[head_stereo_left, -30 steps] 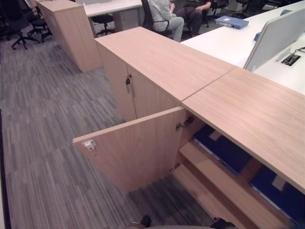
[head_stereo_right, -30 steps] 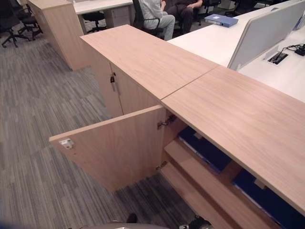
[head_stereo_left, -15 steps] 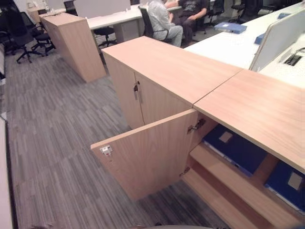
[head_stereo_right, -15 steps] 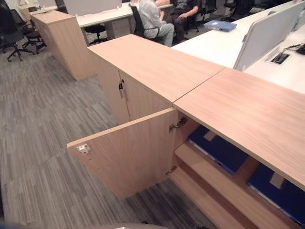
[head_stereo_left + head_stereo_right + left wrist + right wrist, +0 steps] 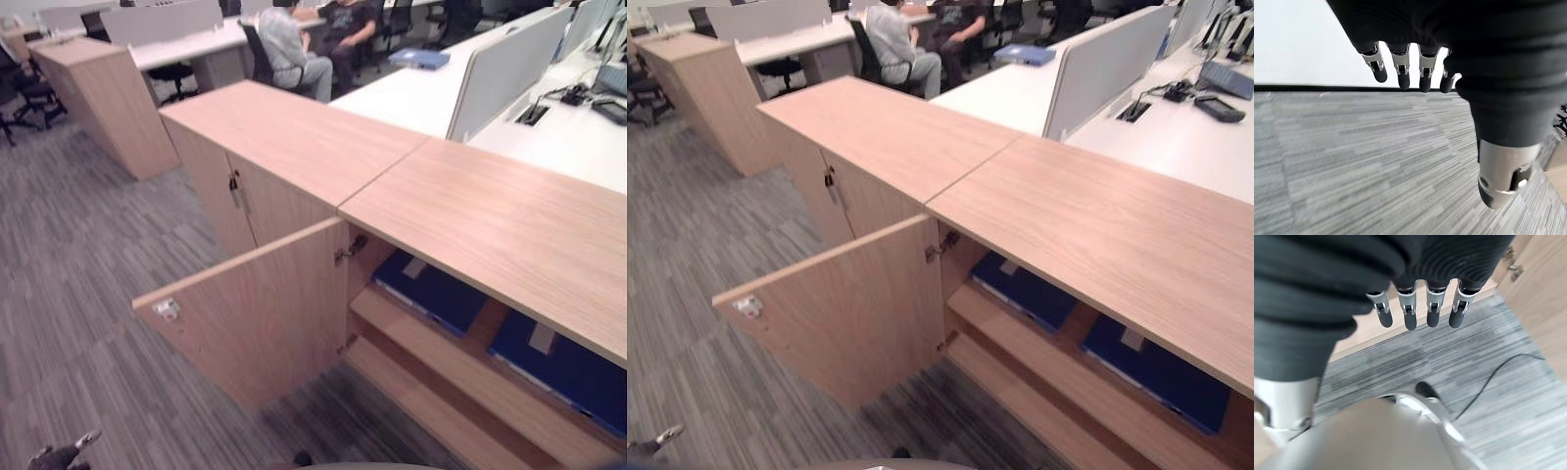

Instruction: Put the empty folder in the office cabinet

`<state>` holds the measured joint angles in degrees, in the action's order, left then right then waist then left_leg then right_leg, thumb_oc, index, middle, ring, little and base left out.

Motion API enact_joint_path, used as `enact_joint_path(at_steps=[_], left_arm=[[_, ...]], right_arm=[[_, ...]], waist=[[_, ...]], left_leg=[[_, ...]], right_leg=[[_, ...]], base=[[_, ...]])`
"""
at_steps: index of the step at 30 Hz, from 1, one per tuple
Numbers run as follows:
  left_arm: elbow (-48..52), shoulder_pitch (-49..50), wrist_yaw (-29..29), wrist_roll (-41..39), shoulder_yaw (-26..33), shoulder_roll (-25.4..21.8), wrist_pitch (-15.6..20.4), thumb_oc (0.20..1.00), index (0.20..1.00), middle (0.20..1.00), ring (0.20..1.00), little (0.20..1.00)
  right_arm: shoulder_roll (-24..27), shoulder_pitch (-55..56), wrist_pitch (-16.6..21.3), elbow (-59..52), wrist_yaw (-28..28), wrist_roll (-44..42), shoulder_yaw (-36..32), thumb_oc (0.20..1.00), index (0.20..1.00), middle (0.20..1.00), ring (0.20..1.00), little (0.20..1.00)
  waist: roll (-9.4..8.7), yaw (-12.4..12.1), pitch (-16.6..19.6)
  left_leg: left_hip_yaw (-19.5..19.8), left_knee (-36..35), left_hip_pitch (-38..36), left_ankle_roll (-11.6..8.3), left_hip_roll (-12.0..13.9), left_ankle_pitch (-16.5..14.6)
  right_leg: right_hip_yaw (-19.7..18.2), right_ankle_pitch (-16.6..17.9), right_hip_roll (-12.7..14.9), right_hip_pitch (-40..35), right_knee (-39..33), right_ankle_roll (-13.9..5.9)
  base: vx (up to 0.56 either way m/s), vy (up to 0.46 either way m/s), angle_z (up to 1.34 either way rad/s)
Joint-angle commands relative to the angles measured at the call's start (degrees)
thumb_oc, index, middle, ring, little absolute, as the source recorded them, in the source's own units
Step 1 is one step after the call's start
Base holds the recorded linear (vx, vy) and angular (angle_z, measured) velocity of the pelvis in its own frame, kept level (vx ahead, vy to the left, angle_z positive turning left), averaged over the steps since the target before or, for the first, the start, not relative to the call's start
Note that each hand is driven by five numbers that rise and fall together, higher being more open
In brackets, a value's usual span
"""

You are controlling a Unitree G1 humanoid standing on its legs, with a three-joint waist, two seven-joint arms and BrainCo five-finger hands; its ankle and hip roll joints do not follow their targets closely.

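The wooden office cabinet stands in front of me with its left door swung open towards the carpet. Two blue folders lie flat on its upper shelf, above a bare lower shelf. Another blue folder lies on the white desk far behind. My left hand hangs over the carpet with straight fingers and holds nothing; it also shows low at the left. My right hand hangs open and empty by the cabinet's foot.
A closed twin cabinet adjoins the open one on the left. Another wooden cabinet stands further back left. White desks with a grey divider run behind, where two people sit on office chairs. Grey carpet spreads to the left.
The whole picture has shifted, so the camera has moved. My left hand now shows at the lower left corner. The cabinet, door and folders stay where they were.
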<state>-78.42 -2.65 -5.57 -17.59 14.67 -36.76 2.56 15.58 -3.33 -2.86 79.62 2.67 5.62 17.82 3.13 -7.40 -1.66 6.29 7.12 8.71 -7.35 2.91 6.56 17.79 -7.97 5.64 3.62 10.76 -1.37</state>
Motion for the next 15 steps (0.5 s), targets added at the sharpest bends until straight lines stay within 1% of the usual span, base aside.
enact_joint_path(at_steps=[1, 2, 3, 4, 5, 6, 7, 8, 9, 10, 11, 12, 13, 14, 15], left_arm=[[1.5, 1.4, -1.1, -1.5, 1.8, -3.3, 1.4, 1.0, 1.0, 1.0, 1.0, 1.0], [1.5, 1.6, -0.9, -1.4, 1.8, -3.2, 1.5, 1.0, 1.0, 1.0, 1.0, 1.0], [1.5, 2.0, -0.9, -1.1, 2.0, -3.3, 1.4, 1.0, 1.0, 1.0, 1.0, 1.0], [1.6, 2.5, -0.8, -1.2, 2.3, -3.5, 1.5, 1.0, 1.0, 1.0, 1.0, 1.0], [1.6, 3.8, -0.8, -1.5, 3.2, -3.9, 1.8, 1.0, 1.0, 1.0, 1.0, 1.0], [1.6, 3.8, -0.8, -1.5, 3.3, -3.9, 1.8, 1.0, 1.0, 1.0, 1.0, 1.0], [1.8, 4.3, -0.8, -1.4, 3.6, -4.4, 2.0, 1.0, 1.0, 1.0, 1.0, 1.0], [2.3, 4.4, -0.9, -1.0, 3.6, -4.8, 2.1, 1.0, 1.0, 1.0, 1.0, 1.0], [2.4, 4.5, -0.9, -0.6, 3.4, -5.1, 2.1, 1.0, 1.0, 1.0, 1.0, 1.0], [2.5, 3.8, -0.7, 1.7, 1.9, -5.7, 2.2, 1.0, 1.0, 1.0, 1.0, 1.0], [2.9, 3.2, -0.7, 2.9, 0.9, -5.8, 2.2, 1.0, 1.0, 1.0, 1.0, 1.0], [3.6, 2.8, -0.8, 3.5, -0.1, -5.5, 2.4, 1.0, 1.0, 1.0, 1.0, 1.0], [5.4, 1.6, -0.3, 5.0, -2.4, -4.8, 2.5, 1.0, 1.0, 1.0, 1.0, 1.0], [5.4, 1.6, -0.3, 5.0, -2.4, -4.8, 2.5, 1.0, 1.0, 1.0, 1.0, 1.0], [7.6, 0.5, 0.2, 5.8, -4.5, -4.2, 2.8, 1.0, 1.0, 1.0, 1.0, 1.0]], right_arm=[[1.8, -1.3, -0.4, 1.2, 1.9, -0.1, 1.0, 1.0, 1.0, 1.0, 1.0, 1.0], [2.0, -1.5, -0.4, 1.1, 1.8, -0.1, 0.9, 1.0, 1.0, 1.0, 1.0, 1.0], [2.1, -1.5, -0.4, 1.0, 1.9, 0.0, 1.1, 1.0, 1.0, 1.0, 1.0, 1.0], [2.1, -1.4, -0.4, 1.0, 1.8, 0.2, 1.1, 1.0, 1.0, 1.0, 1.0, 1.0], [2.4, -0.9, -0.3, 1.2, 1.8, 0.5, 1.2, 1.0, 1.0, 1.0, 1.0, 1.0], [2.4, -0.9, -0.3, 1.2, 1.8, 0.5, 1.3, 1.0, 1.0, 1.0, 1.0, 1.0], [2.6, -0.8, -0.2, 1.4, 1.7, 0.5, 1.1, 1.0, 1.0, 1.0, 1.0, 1.0], [2.7, -0.6, -0.1, 1.7, 1.7, 0.4, 1.0, 1.0, 1.0, 1.0, 1.0, 1.0], [3.0, -0.5, 0.0, 1.6, 1.7, 0.2, 0.8, 1.0, 1.0, 1.0, 1.0, 1.0], [3.5, 0.2, 0.4, 1.6, 1.6, 0.1, 0.3, 1.0, 1.0, 1.0, 1.0, 1.0], [3.8, 0.6, 0.6, 1.4, 1.7, 0.1, -0.1, 1.0, 1.0, 1.0, 1.0, 1.0], [3.9, 0.9, 0.6, 1.0, 1.6, 0.0, -0.3, 1.0, 1.0, 1.0, 1.0, 1.0], [4.2, 1.1, 0.7, 0.7, 1.3, 0.2, -0.4, 1.0, 1.0, 1.0, 1.0, 1.0], [4.2, 1.2, 0.7, 0.7, 1.3, 0.2, -0.5, 1.0, 1.0, 1.0, 1.0, 1.0], [3.8, 1.3, 0.8, 0.7, 1.1, 0.5, -0.3, 1.0, 1.0, 1.0, 1.0, 1.0]], waist=[[-2.22, -0.4, -4.7], [-2.59, -0.3, -4.4], [-3.07, -0.3, -4.2], [-3.4, -0.2, -3.8], [-3.4, 0.2, -2.8], [-3.37, 0.2, -2.8], [-3.13, 0.5, -2.1], [-2.56, 0.9, -1.5], [-2.11, 1.0, -1.1], [-1.03, 1.9, -0.3], [-0.42, 2.2, -0.1], [-0.02, 2.5, 0.1], [0.63, 3.0, 0.5], [0.64, 2.9, 0.5], [0.9, 3.0, 0.9]], left_leg=[[2.3, 2.6, 1.0, 2.89, -3.1, -6.5], [3.3, 2.6, 0.5, 2.95, -2.7, -6.9], [3.9, 2.7, -0.4, 2.95, -1.8, -7.1], [4.6, 2.8, -0.9, 3.03, -0.8, -6.5], [6.3, 1.5, -2.2, 2.93, 1.6, -4.7], [6.3, 1.3, -2.3, 2.88, 1.7, -4.6], [6.6, -0.7, -3.2, 2.68, 3.0, -4.1], [6.2, -3.4, -4.4, 2.24, 4.7, -3.0], [6.2, -5.7, -5.1, 1.6, 5.6, -1.5], [4.7, -10.5, -7.0, 1.32, 6.5, -1.7], [4.2, -11.9, -7.7, 0.95, 6.7, -1.5], [4.2, -12.1, -7.8, 0.71, 6.3, -1.8], [4.4, -12.1, -7.9, 1.04, 5.2, -2.7], [4.4, -12.1, -7.9, 1.05, 5.2, -2.7], [3.9, -12.1, -8.1, 1.47, 4.4, -3.4]], right_leg=[[-1.2, 3.8, 1.3, -6.4, -11.6, -2.5], [-1.4, 4.0, 1.5, -6.0, -11.7, -2.42], [-1.7, 4.3, 1.6, -5.7, -11.8, -2.41], [-1.8, 4.5, 1.7, -5.5, -11.9, -2.5], [-2.4, 4.5, 1.0, -4.9, -12.5, -2.6], [-2.4, 4.5, 0.9, -5.0, -12.5, -2.55], [-2.4, 4.3, 0.5, -4.9, -12.8, -2.62], [-2.2, 4.1, -0.2, -4.9, -13.0, -2.58], [-2.0, 4.1, -0.6, -5.0, -13.4, -2.6], [-1.3, 4.2, -1.0, -5.3, -13.9, -2.81], [-1.0, 4.6, -1.1, -5.3, -14.0, -2.9], [-0.7, 5.1, -0.9, -5.1, -14.2, -3.05], [-0.8, 6.5, -0.3, -4.7, -14.6, -3.56], [-0.8, 6.5, -0.3, -4.7, -14.6, -3.57], [-1.2, 7.8, 0.4, -4.2, -14.9, -4.16]], base=[[-0.06, -0.038, 0.05], [-0.07, -0.057, -0.03], [-0.04, -0.034, -0.29], [-0.05, -0.029, -0.36], [-0.03, -0.015, -0.25], [-0.01, -0.002, -0.04], [0.0, 0.027, 0.08], [-0.01, 0.045, 0.16], [-0.03, 0.111, 0.17], [-0.05, 0.133, 0.23], [-0.07, 0.174, 0.15], [-0.11, 0.211, 0.23], [-0.08, 0.167, 0.15], [-0.09, 0.207, 0.18], [-0.07, 0.173, 0.06]])
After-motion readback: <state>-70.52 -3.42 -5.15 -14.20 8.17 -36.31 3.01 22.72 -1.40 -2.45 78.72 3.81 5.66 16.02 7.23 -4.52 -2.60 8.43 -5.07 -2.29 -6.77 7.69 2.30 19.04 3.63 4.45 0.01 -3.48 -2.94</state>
